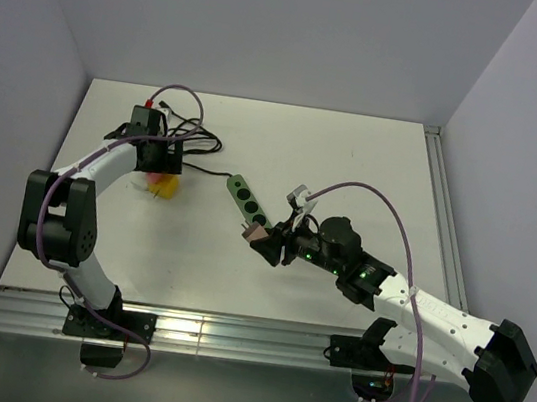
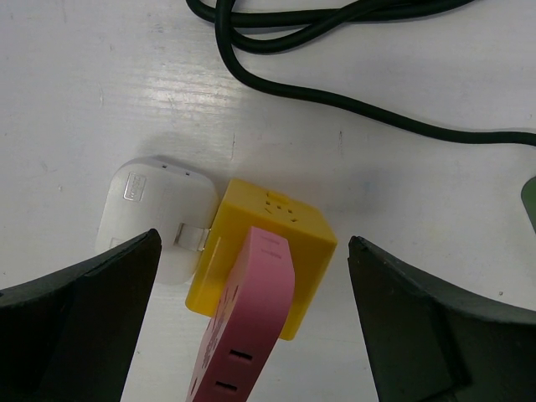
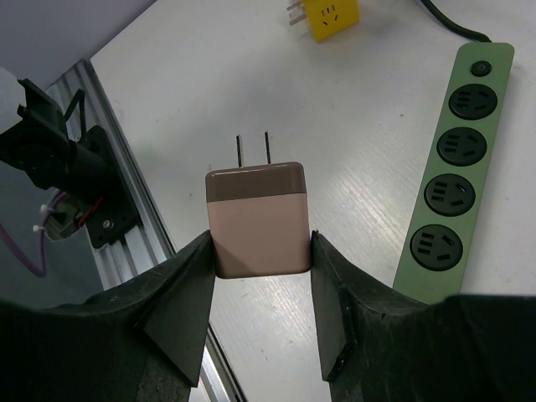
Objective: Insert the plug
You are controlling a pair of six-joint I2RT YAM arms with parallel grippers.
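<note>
My right gripper [image 3: 260,244] is shut on a tan plug with a brown top [image 3: 258,219]. Its two prongs point away from me, and it is held above the table. The green power strip [image 3: 456,167] lies behind the plug, with several empty sockets. In the top view the plug [image 1: 256,232] is just past the near end of the strip [image 1: 244,199]. My left gripper [image 2: 254,243] is open. It hangs over a yellow cube adapter [image 2: 276,222], a pink adapter [image 2: 247,327] and a white adapter [image 2: 151,209], and touches none of them.
The strip's black cable [image 1: 207,141] lies coiled at the back left, near my left gripper [image 1: 163,160]. An aluminium rail [image 1: 229,332] runs along the table's near edge. The yellow cube also shows in the right wrist view [image 3: 331,17].
</note>
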